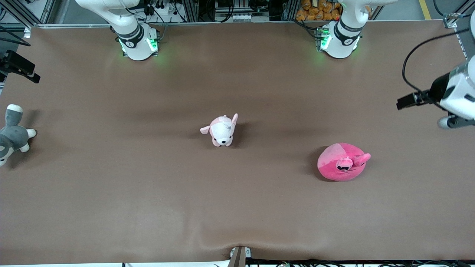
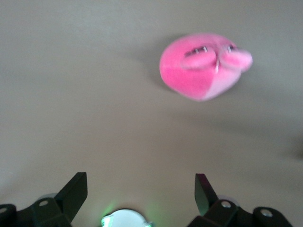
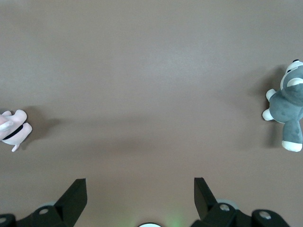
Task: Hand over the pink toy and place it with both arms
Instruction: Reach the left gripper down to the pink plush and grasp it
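Hot pink and round, the pink toy (image 1: pixel 342 162) lies on the brown worktop (image 1: pixel 148 207), toward the left arm's end and nearer the front camera than the pale pink puppy (image 1: pixel 222 130) in the middle. A grey-and-white plush (image 1: pixel 12 134) lies at the right arm's end. The left gripper (image 2: pixel 140 194) hangs in the air with its fingers wide apart and holds nothing; the pink toy sits well apart from it, not between the fingers. The right gripper (image 3: pixel 139 195) is up over bare worktop, fingers apart too, between the puppy and the grey plush.
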Robot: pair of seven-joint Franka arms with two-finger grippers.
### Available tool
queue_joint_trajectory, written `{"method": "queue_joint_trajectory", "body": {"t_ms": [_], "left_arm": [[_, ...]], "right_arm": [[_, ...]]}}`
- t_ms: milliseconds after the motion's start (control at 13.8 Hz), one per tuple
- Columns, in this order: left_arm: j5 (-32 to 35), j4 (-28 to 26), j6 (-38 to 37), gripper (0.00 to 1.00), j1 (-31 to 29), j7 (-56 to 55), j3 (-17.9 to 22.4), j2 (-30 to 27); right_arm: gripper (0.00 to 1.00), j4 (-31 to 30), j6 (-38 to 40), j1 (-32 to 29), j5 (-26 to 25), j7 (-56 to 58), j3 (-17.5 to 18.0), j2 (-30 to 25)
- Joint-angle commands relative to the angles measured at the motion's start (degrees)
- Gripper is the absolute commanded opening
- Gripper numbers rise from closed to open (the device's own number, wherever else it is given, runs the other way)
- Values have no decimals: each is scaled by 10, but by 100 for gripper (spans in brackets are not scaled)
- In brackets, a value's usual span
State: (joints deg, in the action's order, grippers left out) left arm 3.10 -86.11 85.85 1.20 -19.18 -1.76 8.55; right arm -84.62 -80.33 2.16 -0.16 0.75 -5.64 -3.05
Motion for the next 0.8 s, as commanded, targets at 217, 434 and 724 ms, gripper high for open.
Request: {"method": "queue_joint_trajectory", "body": {"t_ms": [217, 434, 724], "left_arm": [[-54, 6, 89, 100, -6, -203, -3, 88], [-78, 6, 153, 100, -4, -330, -3, 134], [-85, -18, 215, 100, -1, -469, -6, 155]], "right_arm": [[100, 13, 7, -11, 10, 4, 5, 7], [100, 13, 7, -8, 11, 4, 5, 7], [100, 13, 7, -11, 11, 4, 5, 7]]}}
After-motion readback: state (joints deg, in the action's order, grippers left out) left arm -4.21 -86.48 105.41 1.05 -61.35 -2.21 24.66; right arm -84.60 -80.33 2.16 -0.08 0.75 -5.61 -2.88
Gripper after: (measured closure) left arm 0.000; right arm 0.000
